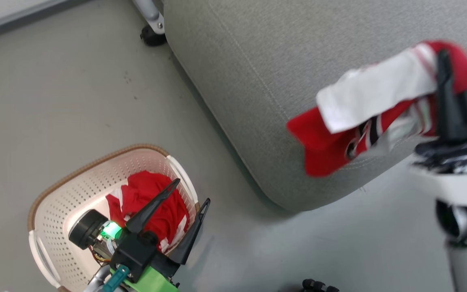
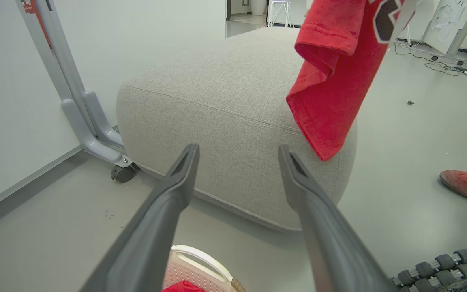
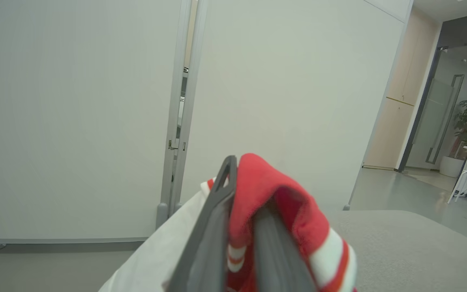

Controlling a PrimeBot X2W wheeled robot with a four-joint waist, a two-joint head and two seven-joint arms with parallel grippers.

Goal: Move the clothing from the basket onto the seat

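A red and white piece of clothing (image 1: 371, 109) hangs over the near corner of the grey seat (image 1: 258, 73), pinched in my shut right gripper (image 1: 450, 69). Its red hem (image 2: 330, 81) dangles in front of the seat (image 2: 225, 113) in the left wrist view, and the cloth (image 3: 282, 202) drapes over my right fingers in the right wrist view. More red clothing (image 1: 152, 207) lies bunched in the cream basket (image 1: 67, 190) on the floor at lower left. My left gripper (image 1: 191, 192) is open above the basket's right side, holding nothing.
A wheeled grey partition foot (image 1: 152, 24) stands by the seat's far left corner, against a white panel wall (image 2: 22, 81). A person's red shoe (image 2: 466, 186) rests on the floor to the right. The robot's base wheel (image 2: 444, 267) shows at lower right.
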